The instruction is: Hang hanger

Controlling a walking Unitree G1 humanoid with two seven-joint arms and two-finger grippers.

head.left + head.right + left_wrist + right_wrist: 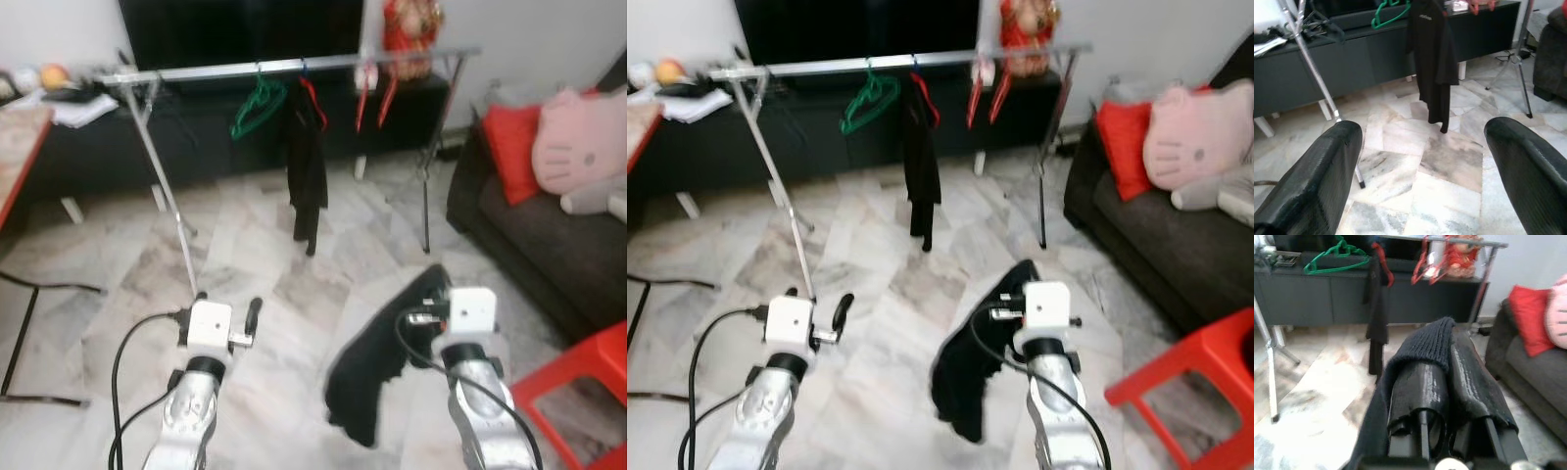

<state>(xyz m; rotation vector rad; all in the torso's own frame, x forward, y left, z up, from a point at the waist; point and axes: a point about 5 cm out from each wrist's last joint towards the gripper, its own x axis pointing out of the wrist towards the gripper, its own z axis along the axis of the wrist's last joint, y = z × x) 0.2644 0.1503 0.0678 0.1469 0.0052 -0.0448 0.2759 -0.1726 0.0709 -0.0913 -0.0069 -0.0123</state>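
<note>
A metal clothes rack (294,67) stands ahead across the marble floor. On its rail hang a green hanger (257,106), a black garment (307,166) on a red hanger, and some red hangers (372,93). My right gripper (436,284) is low at the right, shut on a black knitted garment (377,372) that drapes over its fingers (1420,382) and hangs toward the floor. No hanger can be made out inside this cloth. My left gripper (253,315) is open and holds nothing; its fingers (1317,176) frame the rack's left leg and the hung black garment (1432,58).
A dark sofa (534,235) with a red cushion (511,147) and a pink plush cushion (578,137) runs along the right. A red stool (578,377) stands close at the lower right. A dark low cabinet (196,137) sits behind the rack, and a table edge (20,166) at left.
</note>
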